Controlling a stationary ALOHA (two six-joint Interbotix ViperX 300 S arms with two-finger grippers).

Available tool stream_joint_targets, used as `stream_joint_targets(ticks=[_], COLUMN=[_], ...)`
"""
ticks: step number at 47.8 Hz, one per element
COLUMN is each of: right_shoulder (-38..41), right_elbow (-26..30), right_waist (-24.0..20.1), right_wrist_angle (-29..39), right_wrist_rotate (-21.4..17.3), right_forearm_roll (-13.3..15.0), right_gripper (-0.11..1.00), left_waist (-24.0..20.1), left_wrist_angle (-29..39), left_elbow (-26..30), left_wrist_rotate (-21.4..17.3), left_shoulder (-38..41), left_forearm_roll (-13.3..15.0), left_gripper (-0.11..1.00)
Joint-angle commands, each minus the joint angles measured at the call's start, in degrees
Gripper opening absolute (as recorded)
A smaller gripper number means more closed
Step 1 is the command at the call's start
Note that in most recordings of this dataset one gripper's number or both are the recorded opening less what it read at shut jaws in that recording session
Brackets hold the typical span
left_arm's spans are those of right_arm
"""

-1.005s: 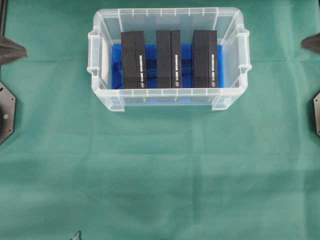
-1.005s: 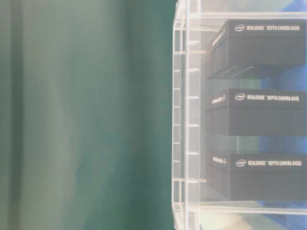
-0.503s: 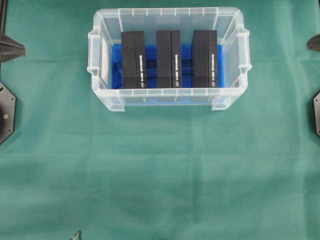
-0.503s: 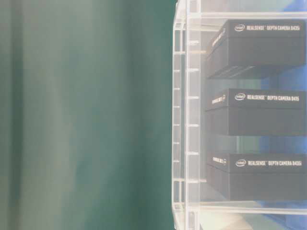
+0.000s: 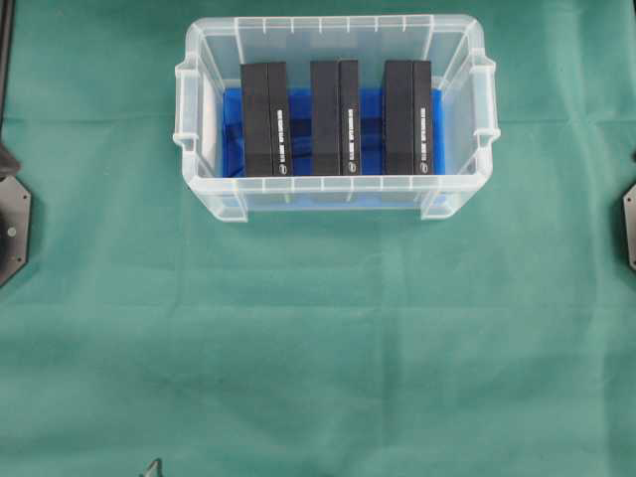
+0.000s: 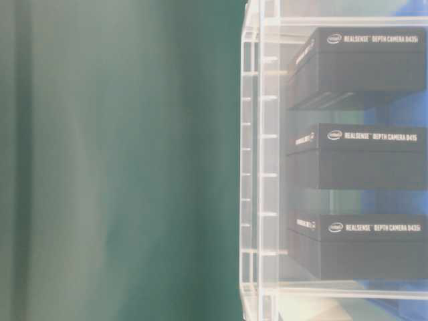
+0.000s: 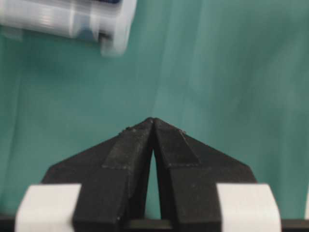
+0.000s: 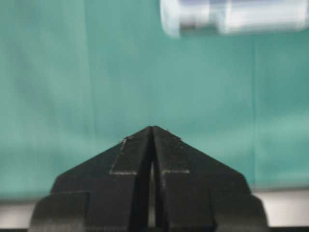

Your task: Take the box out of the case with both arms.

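The case (image 5: 333,20) is a clear plastic tub at the back middle of the green cloth, with a blue sheet (image 5: 231,129) on its bottom. Three black boxes stand side by side in it: left (image 5: 263,117), middle (image 5: 334,117), right (image 5: 407,117). The table-level view shows the case wall (image 6: 261,167) and the boxes (image 6: 361,157) through it. My left gripper (image 7: 152,121) is shut and empty over bare cloth, with a case corner (image 7: 113,34) far ahead. My right gripper (image 8: 152,129) is shut and empty, with the case (image 8: 231,17) far ahead. Neither gripper shows in the overhead view.
Green cloth (image 5: 318,338) covers the table. The arm bases sit at the left edge (image 5: 12,224) and right edge (image 5: 629,224) of the overhead view. A small dark object (image 5: 151,467) pokes in at the bottom edge.
The dark gripper parts seen at the left and right edges of the overhead view have moved outward and out of that view. The case and boxes have not moved.
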State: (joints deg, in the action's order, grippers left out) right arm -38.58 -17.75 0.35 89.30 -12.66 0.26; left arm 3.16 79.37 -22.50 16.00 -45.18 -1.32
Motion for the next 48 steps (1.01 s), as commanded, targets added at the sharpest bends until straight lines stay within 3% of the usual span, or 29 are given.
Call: stream_joint_targets(ticks=[1, 17, 25, 31, 38, 42, 48], right_shoulder=[1.05, 2.72, 2.81, 3.25, 4.66, 5.36, 5.89], right_elbow=[2.46, 2.72, 2.72, 2.72, 2.81, 2.81, 2.55], right_waist=[0.09, 0.09, 0.09, 0.09, 0.35, 0.62, 0.62], right_wrist_angle=[3.96, 4.04, 3.96, 4.31, 4.39, 4.39, 4.22], right_wrist_rotate=[-0.09, -1.85, -7.29, -17.4, -36.83, -49.39, -61.88], right_forearm_roll=[-0.09, 2.02, 2.37, 2.46, 3.25, 4.57, 5.89], right_gripper=[0.0, 0.0, 0.0, 0.0, 0.0, 0.0, 0.0], left_waist=[0.97, 0.97, 0.26, -0.18, -0.18, -0.18, -0.18], left_wrist_angle=[5.19, 7.21, 7.38, 7.56, 7.65, 8.26, 10.11], left_elbow=[1.93, 2.11, 2.02, 2.02, 2.11, 2.29, 2.29], left_wrist_rotate=[0.09, 1.49, 13.62, 25.66, 39.99, 50.36, 63.28], left_shoulder=[1.49, 2.55, 2.64, 2.46, 3.25, 3.78, 4.39], left_forearm_roll=[0.0, 0.0, -0.44, -0.53, -0.62, -0.62, -0.62], left_gripper=[0.0, 0.0, 0.0, 0.0, 0.0, 0.0, 0.0])
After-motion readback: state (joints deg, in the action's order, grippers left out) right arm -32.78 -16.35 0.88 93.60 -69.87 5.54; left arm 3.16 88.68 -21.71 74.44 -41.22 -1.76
